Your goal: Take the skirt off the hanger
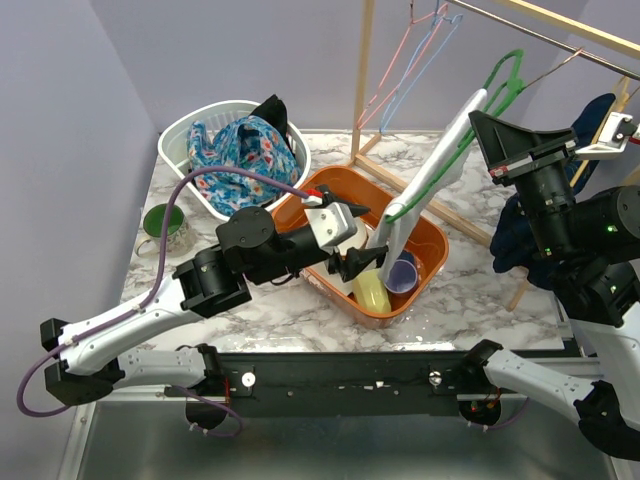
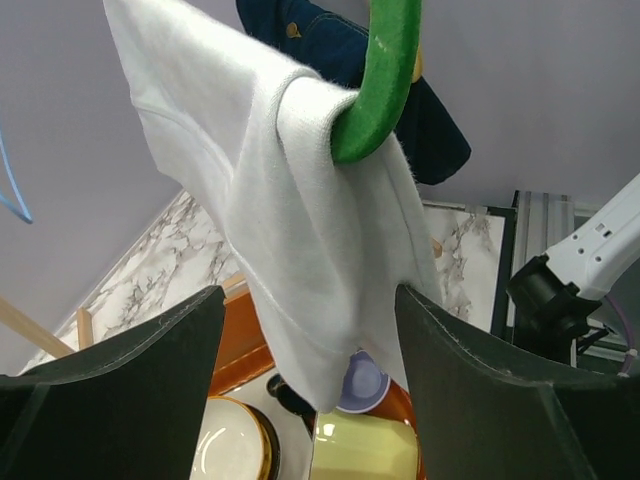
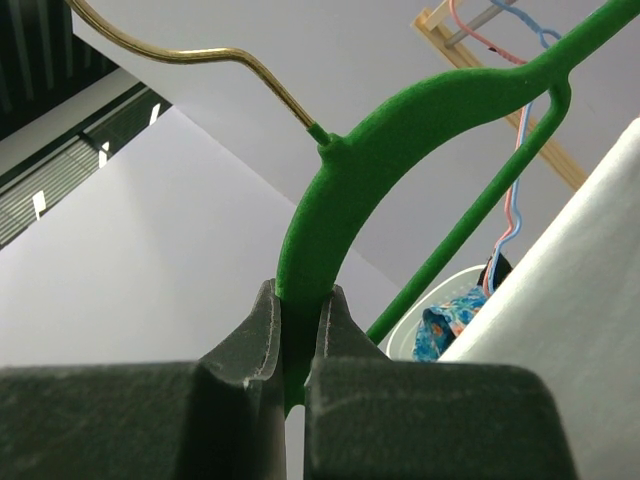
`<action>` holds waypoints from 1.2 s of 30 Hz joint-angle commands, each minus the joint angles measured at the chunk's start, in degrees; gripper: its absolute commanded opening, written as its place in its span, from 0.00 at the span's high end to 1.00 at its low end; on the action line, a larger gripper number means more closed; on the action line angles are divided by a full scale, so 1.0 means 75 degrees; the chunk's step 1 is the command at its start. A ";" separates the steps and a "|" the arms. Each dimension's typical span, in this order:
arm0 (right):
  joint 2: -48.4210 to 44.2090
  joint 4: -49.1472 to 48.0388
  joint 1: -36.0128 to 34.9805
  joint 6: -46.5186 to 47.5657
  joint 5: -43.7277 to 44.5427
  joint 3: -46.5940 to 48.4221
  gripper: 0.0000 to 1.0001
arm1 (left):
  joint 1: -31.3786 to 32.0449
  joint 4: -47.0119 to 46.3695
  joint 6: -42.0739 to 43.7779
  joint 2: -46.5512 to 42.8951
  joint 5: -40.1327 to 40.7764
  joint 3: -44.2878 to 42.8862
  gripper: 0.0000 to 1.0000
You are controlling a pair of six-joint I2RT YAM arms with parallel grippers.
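A white skirt (image 1: 435, 165) hangs over one arm of a green hanger (image 1: 505, 72), tilted down towards the orange tub. My right gripper (image 3: 300, 300) is shut on the hanger (image 3: 400, 130) just below its metal hook, holding it in the air at the right (image 1: 490, 130). In the left wrist view the skirt (image 2: 300, 220) drapes from the hanger's end (image 2: 385, 80), and its lower edge dangles between the fingers of my left gripper (image 2: 308, 300). That gripper is open, with the jaws either side of the cloth. From above, the left gripper (image 1: 355, 240) is at the skirt's bottom end.
Below the skirt is an orange tub (image 1: 437, 240) with a yellow cup (image 1: 370, 290), a purple cup (image 1: 402, 270) and plates. A white basket (image 1: 180, 128) of floral cloth stands at the back left, a green mug (image 1: 163, 222) left. A wooden rack (image 1: 362, 70) and a dark blue garment (image 1: 525, 235) are at the right.
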State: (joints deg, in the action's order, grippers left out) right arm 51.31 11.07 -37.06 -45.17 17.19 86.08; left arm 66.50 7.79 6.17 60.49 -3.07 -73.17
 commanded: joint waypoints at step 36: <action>-0.0759 -0.0703 -0.0004 -0.0025 0.0203 -0.0088 0.99 | -0.0007 -0.1226 0.0770 0.0279 0.4426 0.0509 1.00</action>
State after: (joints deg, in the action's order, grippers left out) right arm 48.45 9.45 -37.06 -46.35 17.19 81.60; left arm 66.83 -1.30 9.76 65.04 13.80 -71.90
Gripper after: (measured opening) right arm 0.104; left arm 0.020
